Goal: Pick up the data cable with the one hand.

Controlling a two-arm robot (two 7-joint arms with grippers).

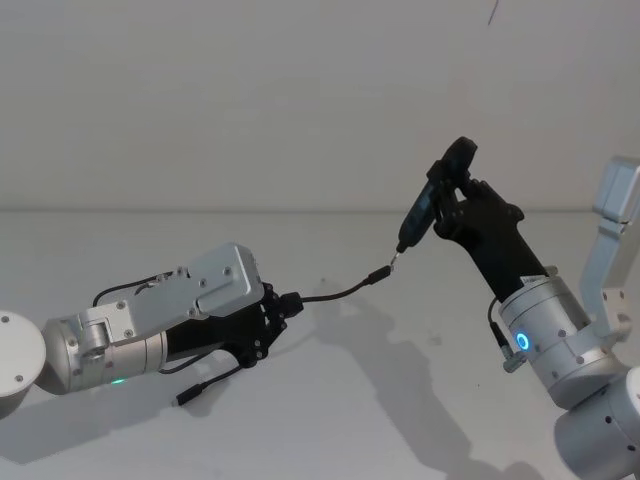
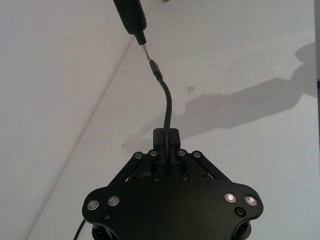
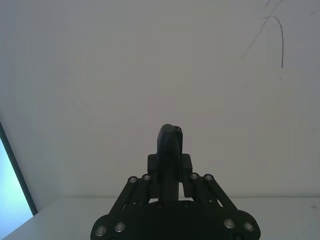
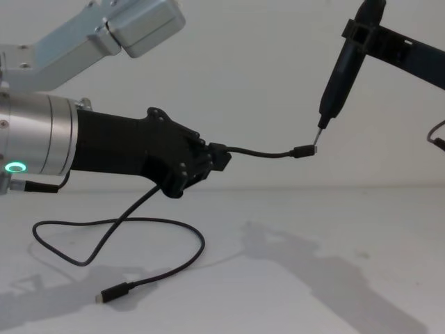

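Note:
My left gripper is shut on the data cable, a thin black cord, a short way back from one plug. That plug sticks out in the air above the table. The rest of the cord hangs from the gripper and loops on the table, ending in the other plug. My right gripper is shut on a black pen-like tool, whose tip meets the raised plug.
The white table runs back to a plain white wall. The right forearm slants over the table's right side. The left forearm reaches in low from the left.

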